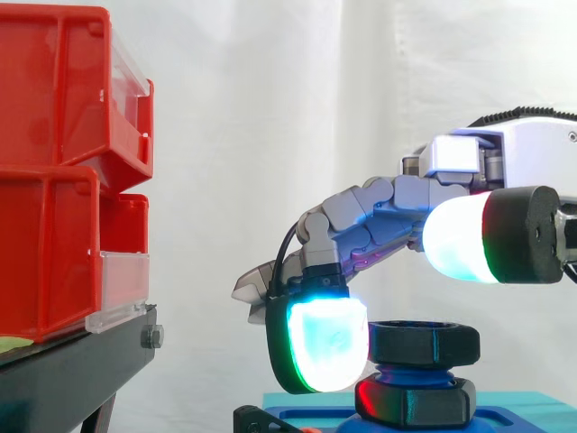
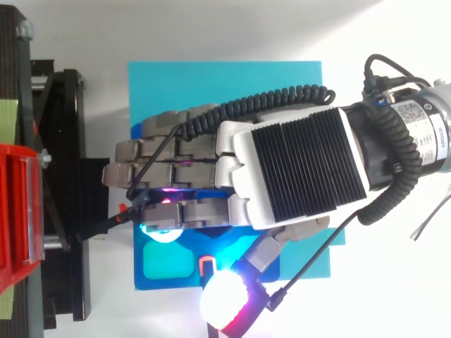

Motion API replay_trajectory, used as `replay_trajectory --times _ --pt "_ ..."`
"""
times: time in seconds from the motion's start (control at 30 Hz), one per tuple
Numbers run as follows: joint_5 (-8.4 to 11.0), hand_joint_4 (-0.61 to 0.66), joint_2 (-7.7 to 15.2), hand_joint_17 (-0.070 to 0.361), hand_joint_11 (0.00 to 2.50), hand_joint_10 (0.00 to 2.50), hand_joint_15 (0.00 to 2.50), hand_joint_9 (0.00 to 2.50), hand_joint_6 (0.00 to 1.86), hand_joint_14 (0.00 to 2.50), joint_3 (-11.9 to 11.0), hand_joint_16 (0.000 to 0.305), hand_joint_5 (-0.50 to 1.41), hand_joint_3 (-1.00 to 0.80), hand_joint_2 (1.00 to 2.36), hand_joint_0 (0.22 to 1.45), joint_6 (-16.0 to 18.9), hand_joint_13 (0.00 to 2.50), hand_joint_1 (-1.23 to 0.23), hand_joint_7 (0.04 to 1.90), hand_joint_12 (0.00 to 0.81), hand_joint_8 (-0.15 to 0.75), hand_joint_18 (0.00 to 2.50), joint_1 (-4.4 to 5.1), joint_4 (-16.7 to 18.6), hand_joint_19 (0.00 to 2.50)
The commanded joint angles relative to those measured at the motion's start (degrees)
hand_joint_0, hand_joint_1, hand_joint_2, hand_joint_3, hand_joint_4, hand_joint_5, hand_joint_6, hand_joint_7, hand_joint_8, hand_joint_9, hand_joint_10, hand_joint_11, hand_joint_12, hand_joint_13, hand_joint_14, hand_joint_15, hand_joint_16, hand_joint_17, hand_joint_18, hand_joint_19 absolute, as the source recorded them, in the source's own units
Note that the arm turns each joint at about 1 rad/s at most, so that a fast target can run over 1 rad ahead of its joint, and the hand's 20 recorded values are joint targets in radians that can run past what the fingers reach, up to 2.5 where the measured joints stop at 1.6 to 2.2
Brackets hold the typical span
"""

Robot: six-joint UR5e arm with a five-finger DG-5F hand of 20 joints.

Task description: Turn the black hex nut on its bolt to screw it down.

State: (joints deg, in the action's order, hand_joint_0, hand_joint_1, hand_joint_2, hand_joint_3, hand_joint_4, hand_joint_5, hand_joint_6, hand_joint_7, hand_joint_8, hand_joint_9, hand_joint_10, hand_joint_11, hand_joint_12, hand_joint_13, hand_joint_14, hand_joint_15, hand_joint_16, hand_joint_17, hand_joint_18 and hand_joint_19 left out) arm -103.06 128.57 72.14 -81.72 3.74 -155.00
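The grey, jointed robot hand (image 1: 388, 212) reaches in from the right over a flat blue fixture plate (image 2: 225, 84) that lies on the white worktop (image 2: 211, 32). In the side view the black hex nut (image 1: 428, 343) sits level on the top of a short blue bolt (image 1: 410, 371). Below it, a second black hexagonal piece (image 1: 419, 403) rests on the plate and carries a red glint on its left face. The hand's fingers are curled down over the nut's left side, and one cyan-glowing fingertip pad (image 1: 320, 347) lies against the nut's left edge and overlaps it. The thumb (image 1: 469, 236), glowing white with a green rim, is held up above and to the right of the nut, apart from it. The hand is therefore closed around the nut from one side, with the thumb off it. From above, the hand's grey fingers cover most of the nut. At the left, red plastic storage bins (image 1: 63, 162) are stacked on a black metal stand (image 1: 72, 370), well apart from the plate, before a white curtain (image 1: 270, 108).
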Motion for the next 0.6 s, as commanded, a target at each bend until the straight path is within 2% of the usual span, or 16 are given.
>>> replay_trajectory --times 0.0,0.4,0.57 --pt "-0.13 0.24 0.01 0.135 0.06 0.00 0.10 0.46 0.63 0.00 0.02 0.060 -0.12 -0.50 1.00 0.49 -0.10 0.54 -0.13 1.12 0.395 0.293 0.58 -0.23 0.05 0.24" --pt "-2.15 0.23 0.01 0.135 0.05 0.00 0.10 0.46 0.65 0.00 0.02 0.060 -0.12 -0.50 1.00 0.49 -0.10 0.54 -0.11 1.10 0.394 0.291 0.57 -1.28 -0.04 0.25" --pt "-3.20 0.24 -0.08 0.135 0.05 0.00 0.10 0.46 0.65 0.00 0.02 0.060 -0.12 -0.50 1.00 0.49 -0.10 0.54 -0.11 1.10 0.393 0.291 0.57 -2.34 0.31 0.24"
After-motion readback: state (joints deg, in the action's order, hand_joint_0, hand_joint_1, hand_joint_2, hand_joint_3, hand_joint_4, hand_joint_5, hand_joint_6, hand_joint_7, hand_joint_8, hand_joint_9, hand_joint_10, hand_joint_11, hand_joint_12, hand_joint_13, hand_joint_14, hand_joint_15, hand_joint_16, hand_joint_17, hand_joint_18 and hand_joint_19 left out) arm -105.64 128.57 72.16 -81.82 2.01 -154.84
